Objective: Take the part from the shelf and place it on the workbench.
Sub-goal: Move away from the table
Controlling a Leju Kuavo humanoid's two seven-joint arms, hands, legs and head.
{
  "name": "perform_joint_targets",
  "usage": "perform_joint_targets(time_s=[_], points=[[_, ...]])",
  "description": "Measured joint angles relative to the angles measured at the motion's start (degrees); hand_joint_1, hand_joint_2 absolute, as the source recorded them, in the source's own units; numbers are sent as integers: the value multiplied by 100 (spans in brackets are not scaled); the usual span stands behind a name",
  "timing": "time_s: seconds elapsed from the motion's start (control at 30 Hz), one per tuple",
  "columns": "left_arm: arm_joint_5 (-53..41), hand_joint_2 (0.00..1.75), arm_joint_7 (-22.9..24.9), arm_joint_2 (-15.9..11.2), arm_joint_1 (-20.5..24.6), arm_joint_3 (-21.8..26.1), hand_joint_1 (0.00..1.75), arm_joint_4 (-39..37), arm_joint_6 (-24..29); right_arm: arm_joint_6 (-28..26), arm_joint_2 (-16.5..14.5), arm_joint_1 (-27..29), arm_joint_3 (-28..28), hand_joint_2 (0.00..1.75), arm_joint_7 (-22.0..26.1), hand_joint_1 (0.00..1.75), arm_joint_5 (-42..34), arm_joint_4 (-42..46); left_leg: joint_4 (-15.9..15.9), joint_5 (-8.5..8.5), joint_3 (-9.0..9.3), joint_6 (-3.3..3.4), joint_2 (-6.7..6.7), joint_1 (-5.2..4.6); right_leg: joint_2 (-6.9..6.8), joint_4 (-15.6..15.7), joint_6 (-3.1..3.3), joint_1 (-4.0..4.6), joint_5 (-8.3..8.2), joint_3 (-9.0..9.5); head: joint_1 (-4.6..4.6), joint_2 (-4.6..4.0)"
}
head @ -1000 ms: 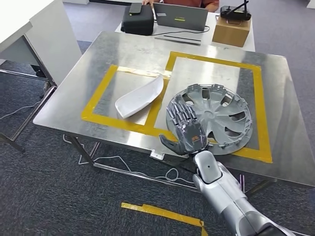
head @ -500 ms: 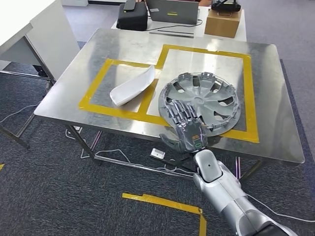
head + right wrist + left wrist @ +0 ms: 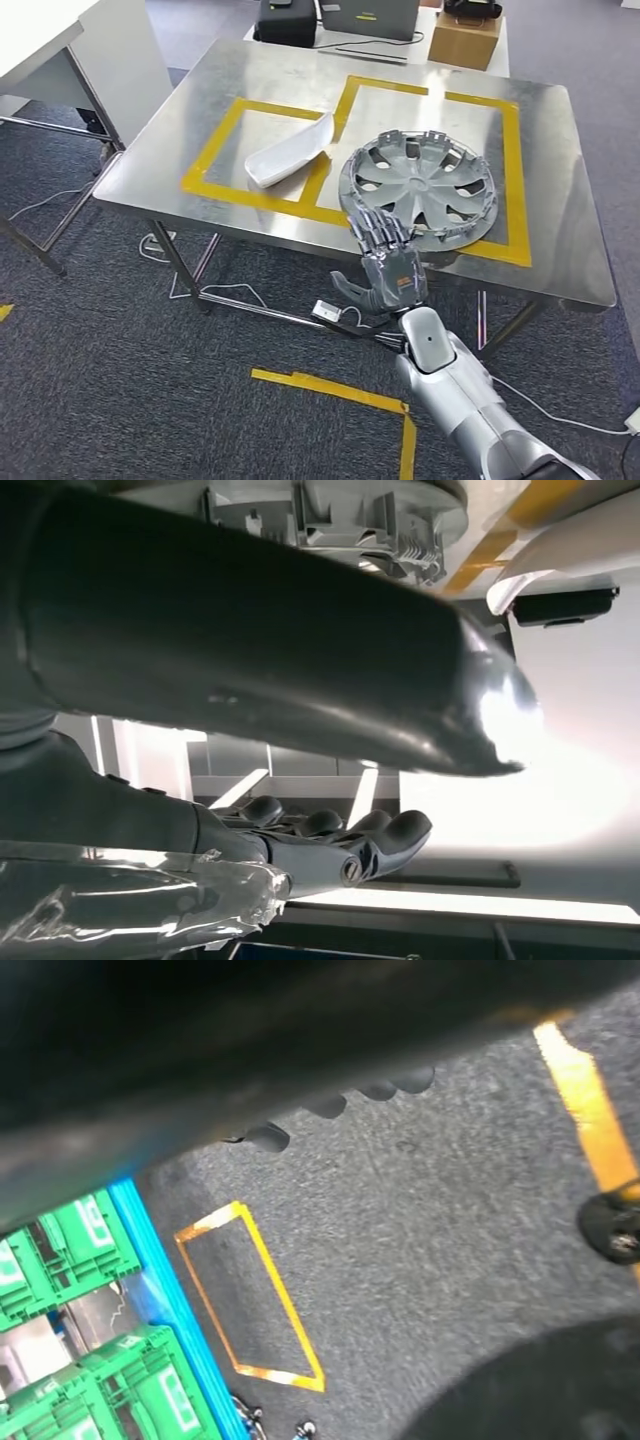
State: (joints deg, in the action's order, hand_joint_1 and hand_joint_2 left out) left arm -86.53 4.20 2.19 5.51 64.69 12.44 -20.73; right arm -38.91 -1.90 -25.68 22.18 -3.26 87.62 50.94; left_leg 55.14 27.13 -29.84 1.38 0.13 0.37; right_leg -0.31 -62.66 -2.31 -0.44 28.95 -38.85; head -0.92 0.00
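The right hand (image 3: 386,268) hangs at the near edge of the shiny steel workbench (image 3: 226,90), fingers (image 3: 375,233) spread and straight, thumb out to its left, holding nothing. Just beyond its fingertips lies the round grey plastic wheel cover (image 3: 419,186), flat on the bench inside a yellow tape rectangle (image 3: 516,150); hand and cover look just apart. Farther off to the hand's left rests a curved white plastic shell (image 3: 289,155), lying across the tape line. In the right wrist view the dark fingers (image 3: 347,842) stretch out together, empty, below the cover's clipped rim (image 3: 355,520). I cannot tell how the left hand stands.
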Motion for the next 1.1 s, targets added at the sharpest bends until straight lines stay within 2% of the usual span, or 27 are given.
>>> perform_joint_targets(time_s=[0.03, 0.07, 0.1, 0.13, 0.17, 0.2, 0.23, 0.27, 0.3, 0.33, 0.4, 0.43, 0.47, 0.53, 0.57, 0.6, 0.63, 0.67, 0.73, 0.8, 0.83, 0.9, 0.93, 0.97, 1.0, 1.07, 1.1], points=[[0, 0, 0, -2, 0, -1, 0, 0, 0, 0, 1, 2, -10, 0, -2, 0, -1, -9, 3, -55, -76, 15, 0, -7, 5, -408, -12, -3, 273, -127, 15, 0], [0, 0, 0, -2, 0, 0, 0, 0, 1, 0, 2, 6, -21, 0, -2, 0, -5, -22, 6, -107, -149, 17, 0, -16, 6, -790, -18, -5, 453, -220, 16, 0], [0, 0, 0, 1, 0, 1, 0, 0, 1, 0, 3, 10, -33, 0, -2, 0, -13, -40, 9, -159, -220, 19, 0, -27, 7, -1043, -16, -4, 506, -246, 15, 0], [0, 0, 0, 5, 0, 1, 0, 0, 1, 0, 4, 13, -46, 0, -1, 0, -27, -65, 14, -208, -285, 17, -1, -37, 8, -1089, -5, -3, 426, -169, 16, 0], [0, 0, 0, 10, 0, 1, 0, 0, 1, 0, 4, 12, -63, 0, 0, 0, -47, -94, 18, -250, -341, 13, -2, -46, 9, -918, 14, 1, 265, 14, 16, 0], [1, 0, 0, 15, 0, 0, 0, 0, 1, 0, 4, 5, -87, 0, 2, 0, -74, -129, 25, -286, -387, 3, -5, -52, 12, -558, 42, 8, 93, 290, 16, 0], [2, 0, 0, 17, 0, -1, 0, 0, 1, 0, 7, -10, -118, 0, 4, 0, -108, -173, 33, -316, -428, -14, -8, -64, 15, -123, 71, 20, -1, 600, 16, 0], [3, 0, 0, 19, 1, 0, 0, 0, 1, 0, 9, -27, -160, 0, 10, 0, -151, -223, 46, -350, -458, -34, -10, -73, 18, 273, 94, 30, -27, 862, 11, 0], [6, 0, 0, 19, 2, 0, 0, 0, 1, 0, 15, -40, -214, 0, 19, 0, -199, -287, 56, -389, -485, -57, -11, -78, 21, 545, 109, 41, -11, 1031, 9, 0], [9, 0, 0, 18, 3, 1, 0, 0, 1, 0, 22, -43, -268, 0, 31, 0, -243, -353, 59, -431, -508, -82, -10, -79, 22, 674, 115, 53, 24, 1103, 8, 0], [13, 0, 0, 11, -5, 1, 0, 0, 1, 0, 37, -24, -366, 0, 58, 0, -307, -465, 71, -462, -556, -138, -21, -72, 15, 747, 148, 42, -4, 1083, 12, 0], [14, 0, 0, 8, -13, 1, 0, 0, 1, 0, 42, -16, -403, 0, 67, 0, -323, -503, 145, -364, -601, -171, -26, -68, 10, 769, 189, 30, -32, 1056, 5, 0], [14, 0, 0, 6, -20, 1, 0, -1, 1, 0, 46, -14, -436, 0, 73, 0, -335, -532, 322, -180, -673, -206, -30, -60, 5, 787, 238, 15, -69, 1017, -5, 0], [13, 0, 0, 7, -25, 1, 0, -2, 0, 0, 52, -14, -485, 0, 79, 0, -344, -585, 1004, 342, -887, -266, -27, -26, 2, 770, 313, 20, -147, 904, -26, 0], [13, 0, 0, 7, -24, 1, 0, -2, 0, 0, 54, -10, -502, 0, 81, 0, -344, -613, 1396, 537, -986, -289, -27, -10, 1, 746, 324, 29, -182, 838, -26, 0], [13, 0, 0, 7, -23, 1, 0, -2, 0, 0, 56, -5, -515, 0, 83, 0, -343, -642, 1681, 624, -1032, -303, -27, -2, -1, 713, 324, 36, -214, 767, -26, 0], [13, 0, 0, 7, -22, 1, 0, -2, 0, 0, 57, -2, -526, 0, 83, 0, -343, -666, 1787, 591, -992, -307, -27, 3, -2, 672, 319, 40, -243, 690, -27, 0], [13, 0, 0, 7, -21, 1, 0, -2, 1, 0, 57, 0, -534, 0, 83, 0, -342, -685, 1676, 463, -853, -300, -27, 3, -1, 626, 312, 43, -267, 614, -27, 0], [13, 0, 0, 3, -13, 1, 0, -2, 1, 0, 57, 0, -545, 0, 83, 0, -341, -708, 997, 215, -364, -244, -28, -6, 3, 540, 287, 48, -309, 489, -27, 0], [14, 0, 0, -6, 1, 1, 0, -2, 1, 0, 57, -5, -558, 0, 81, 0, -342, -726, 367, 193, 26, -178, -30, -31, 1, 492, 233, 56, -368, 411, -22, 0], [14, 0, 0, -10, 7, 1, 0, -2, 1, 0, 57, -8, -566, 0, 80, 0, -342, -733, 222, 224, 94, -148, -31, -48, -3, 491, 196, 54, -410, 386, -22, 0], [15, 0, 0, -10, 7, 1, 0, -3, 2, 0, 65, -8, -587, 0, 68, 0, -353, -757, 143, 145, 64, -88, -21, -52, -5, 506, 125, 45, -486, 342, -25, 0], [17, 0, 0, -7, 9, 1, 0, -3, 3, 0, 81, -4, -615, 0, 47, 0, -384, -794, 113, 76, 18, -49, -9, -42, 2, 486, 94, 43, -438, 300, -25, 0], [20, 0, 0, -5, 12, 1, 0, -4, 3, 1, 98, 3, -659, 0, 17, 0, -437, -850, 83, -3, -46, -7, 3, -28, 10, 389, 66, 40, -288, 236, -14, 0], [27, 0, -1, -1, 15, 1, 0, -4, 3, 1, 124, 18, -726, 0, -15, 0, -508, -928, 60, -83, -124, 25, 14, -13, 18, 187, 40, 31, -41, 155, -4, 0], [51, 0, -4, -3, 12, 1, 0, -5, 3, 2, 181, 99, -913, 0, -35, 0, -649, -1095, 64, -225, -308, 55, 8, -17, 22, -485, -10, 11, 507, -9, 16, 0], [65, 0, -6, -1, 1, 1, 0, -5, 3, 2, 216, 163, -1017, 0, -17, 0, -700, -1161, 68, -299, -406, 50, 2, -18, 23, -821, -30, 4, 633, -50, 20, 0]])
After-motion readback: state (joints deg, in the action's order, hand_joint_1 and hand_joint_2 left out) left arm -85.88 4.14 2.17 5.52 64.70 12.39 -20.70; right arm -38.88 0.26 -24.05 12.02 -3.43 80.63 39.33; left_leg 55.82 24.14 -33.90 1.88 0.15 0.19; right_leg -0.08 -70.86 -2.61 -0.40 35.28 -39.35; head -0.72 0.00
